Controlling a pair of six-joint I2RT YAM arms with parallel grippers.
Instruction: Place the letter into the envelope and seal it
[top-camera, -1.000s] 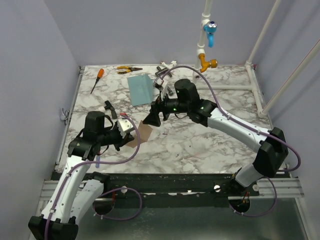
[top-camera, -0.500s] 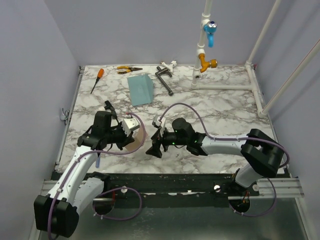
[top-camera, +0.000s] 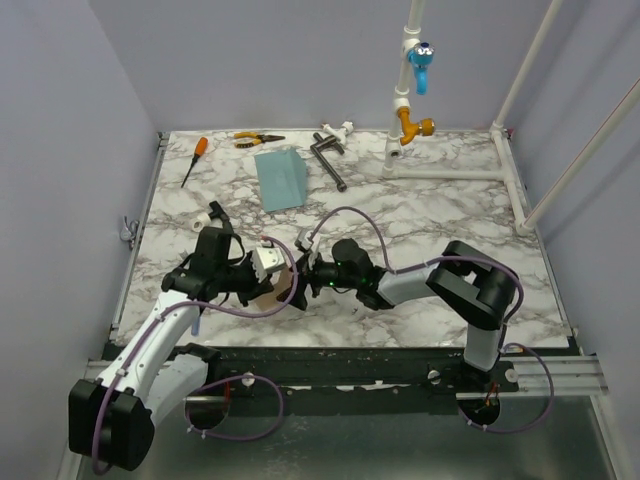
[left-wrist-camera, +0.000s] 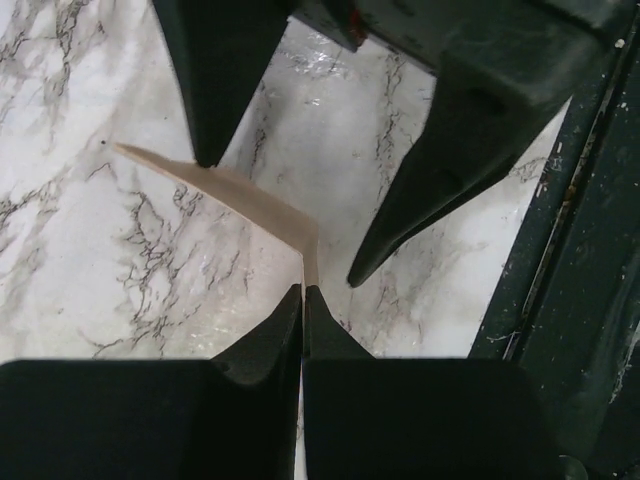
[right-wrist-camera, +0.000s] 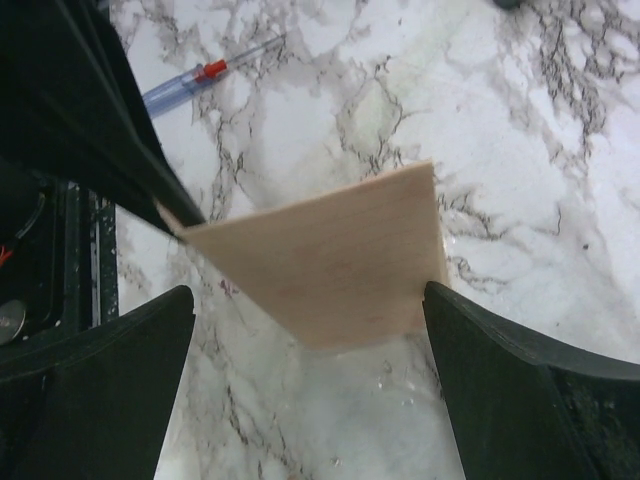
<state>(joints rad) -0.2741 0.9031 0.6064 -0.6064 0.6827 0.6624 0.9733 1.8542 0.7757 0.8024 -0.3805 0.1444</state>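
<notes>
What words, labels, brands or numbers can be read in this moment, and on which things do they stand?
No readable text in any view.
letter: visible face plain, no writing.
envelope: plain teal, no marks visible.
pen: any print too small to tell.

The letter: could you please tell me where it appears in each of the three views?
Top external: letter low, left of centre, near the front edge of the table.
Left wrist: edge-on tan strip at centre, pinched by the left gripper.
Right wrist: centre, inside the open right gripper.
Shared landmark: the marble table.
</notes>
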